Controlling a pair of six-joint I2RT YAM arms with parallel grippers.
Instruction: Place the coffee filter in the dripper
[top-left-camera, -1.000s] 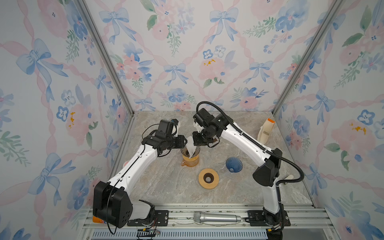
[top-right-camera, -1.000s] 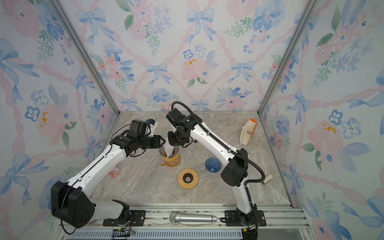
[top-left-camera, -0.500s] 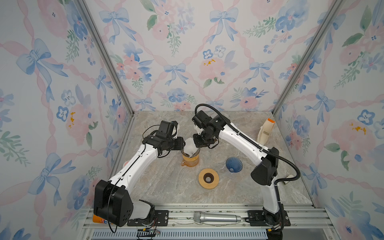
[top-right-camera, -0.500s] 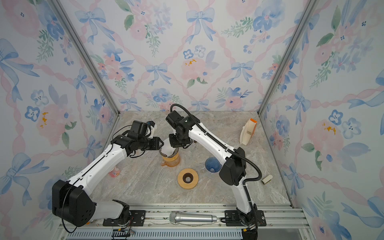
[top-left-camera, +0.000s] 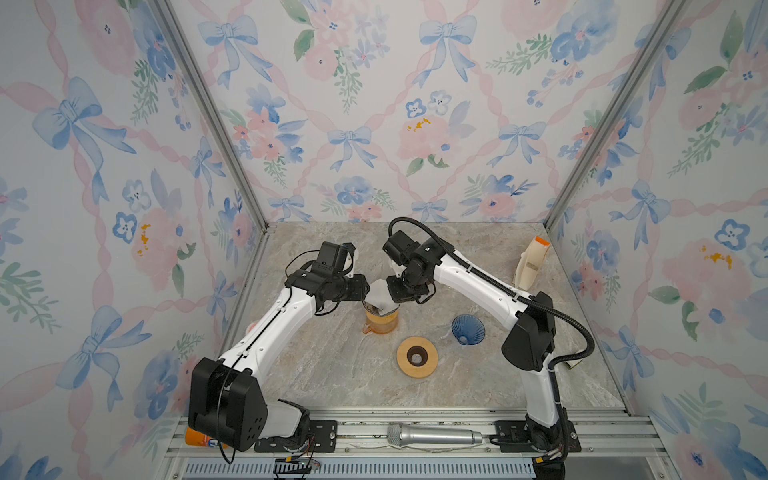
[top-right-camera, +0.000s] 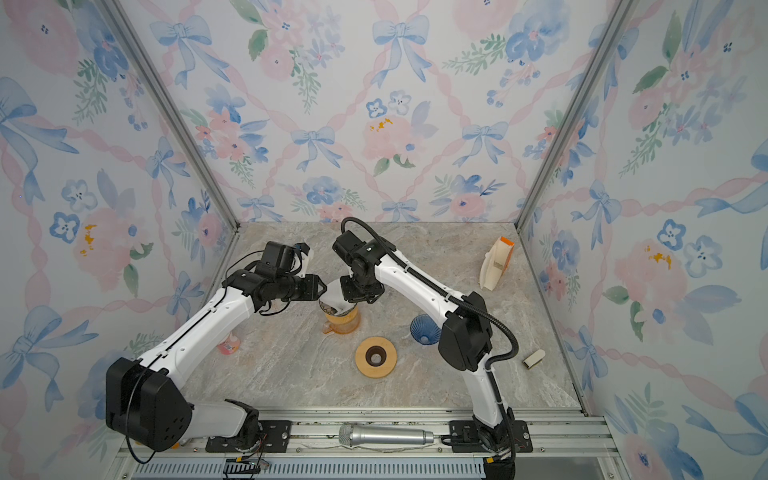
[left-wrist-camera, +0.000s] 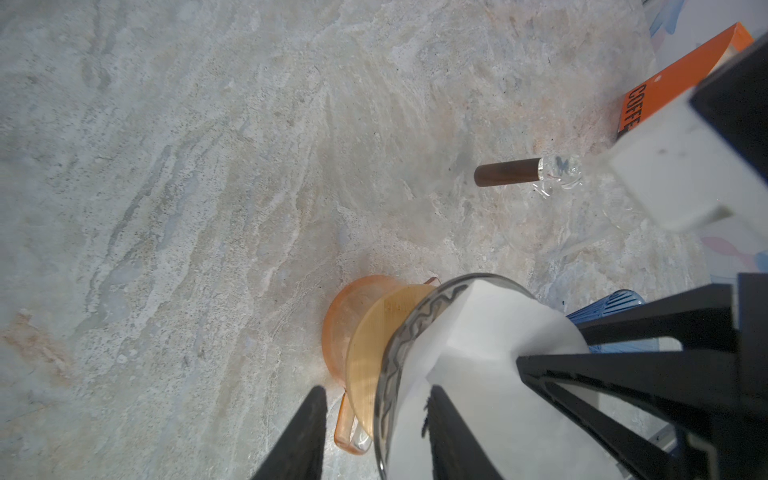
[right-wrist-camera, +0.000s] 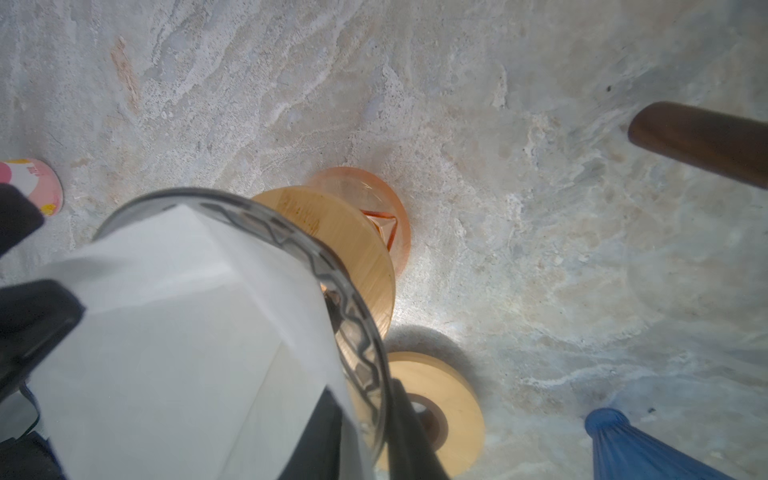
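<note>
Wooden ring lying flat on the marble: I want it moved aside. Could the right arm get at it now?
Probably, once freed: the flat wooden ring lies uncovered on the marble table, near the blue ribbed dripper. The right tool is busy at the white paper filter.

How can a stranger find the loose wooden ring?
On the marble tabletop, find the orange server in the middle. Just in front of it the wooden ring lies flat: a pale disc with a dark hole, unlike the ribbed blue cone beside it.
</note>
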